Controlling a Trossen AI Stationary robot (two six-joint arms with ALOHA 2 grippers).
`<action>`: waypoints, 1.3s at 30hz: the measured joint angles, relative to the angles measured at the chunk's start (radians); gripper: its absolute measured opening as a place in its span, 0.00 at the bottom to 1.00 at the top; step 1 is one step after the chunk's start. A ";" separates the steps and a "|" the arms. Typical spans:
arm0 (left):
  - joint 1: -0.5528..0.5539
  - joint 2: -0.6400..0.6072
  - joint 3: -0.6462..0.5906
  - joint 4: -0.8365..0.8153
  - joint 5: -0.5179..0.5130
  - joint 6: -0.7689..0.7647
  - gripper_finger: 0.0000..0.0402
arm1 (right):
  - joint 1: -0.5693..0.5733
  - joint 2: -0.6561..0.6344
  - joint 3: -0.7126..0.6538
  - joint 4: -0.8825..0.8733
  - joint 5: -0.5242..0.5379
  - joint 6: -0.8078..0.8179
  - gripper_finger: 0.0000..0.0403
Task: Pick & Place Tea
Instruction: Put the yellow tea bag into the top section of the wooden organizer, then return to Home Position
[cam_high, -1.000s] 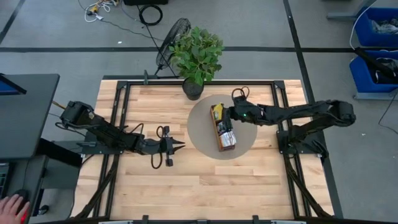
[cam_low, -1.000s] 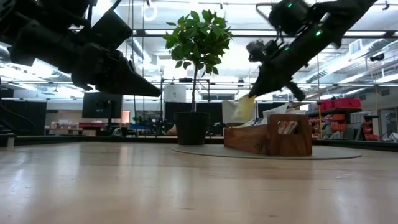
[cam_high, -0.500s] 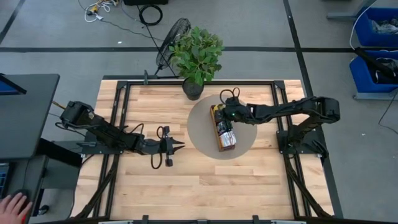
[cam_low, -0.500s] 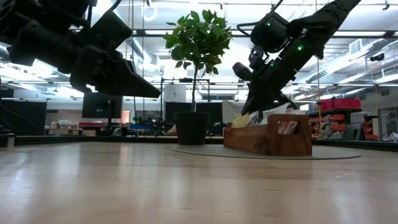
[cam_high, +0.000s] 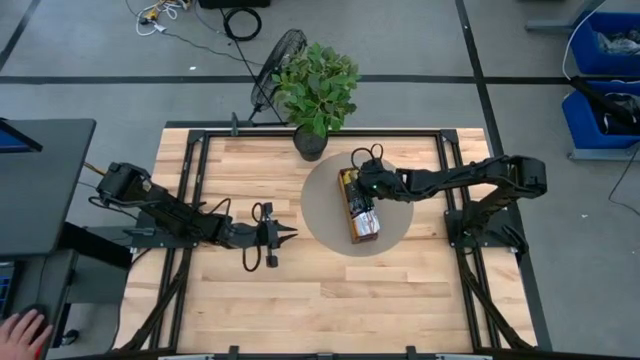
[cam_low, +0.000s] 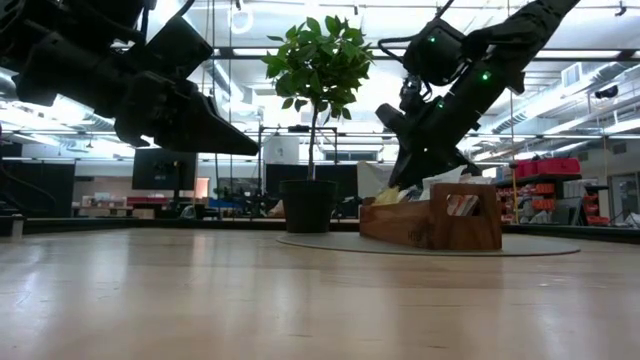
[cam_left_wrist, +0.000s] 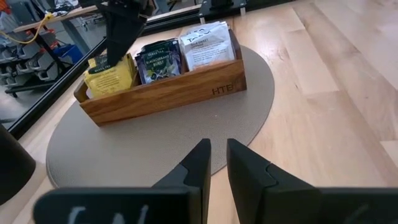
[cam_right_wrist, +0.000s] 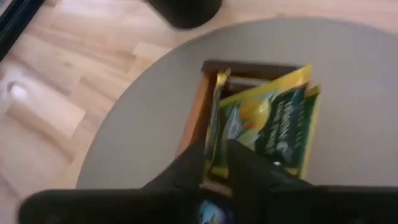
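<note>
The long brown wooden tray (cam_high: 364, 222) lies on a round grey mat (cam_high: 320, 215), seen also in the left wrist view as tray (cam_left_wrist: 168, 93). Yellow (cam_left_wrist: 109, 78), navy (cam_left_wrist: 158, 59) and white (cam_left_wrist: 208, 43) tea sachets stand upright in its compartments. My right gripper (cam_high: 353, 187) reaches down into the tray's far-end compartment, opening to release a yellow sachet (cam_right_wrist: 216, 134). My left gripper (cam_high: 288, 237) hovers slightly open above the bare wood, left of the mat, and touches nothing. My right gripper is letting go of the upper edge (cam_right_wrist: 215, 144) of a yellow sachet between its two fingers, slanting down from above and from the table's right. The sachet stands on edge below the fingers, down in the far-end compartment beside the other yellow-green sachets (cam_right_wrist: 273, 124).
A potted plant (cam_high: 316, 85) stands at the table's far edge, close behind the mat, its pot (cam_high: 310, 143) just left of the tray's far end. Bare wood lies open toward the near edge. A person's hand (cam_high: 22, 328) shows off the table, at the lower left.
My right gripper has moved down to the tray's far-end compartment. The yellow sachet, which hung clear below the fingers, now stands down in that compartment. The gripper was shut on it and is now opening.
</note>
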 joint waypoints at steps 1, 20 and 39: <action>0.000 0.000 0.000 0.000 0.000 0.000 0.14 | 0.001 0.000 0.000 -0.001 -0.016 -0.003 0.20; 0.017 0.000 0.000 0.052 0.000 -0.026 0.14 | 0.053 -0.251 0.000 -0.198 -0.024 -0.194 0.70; 0.035 0.000 0.000 0.180 0.171 -0.060 0.14 | 0.362 -0.255 -0.310 0.732 -0.264 -0.805 0.66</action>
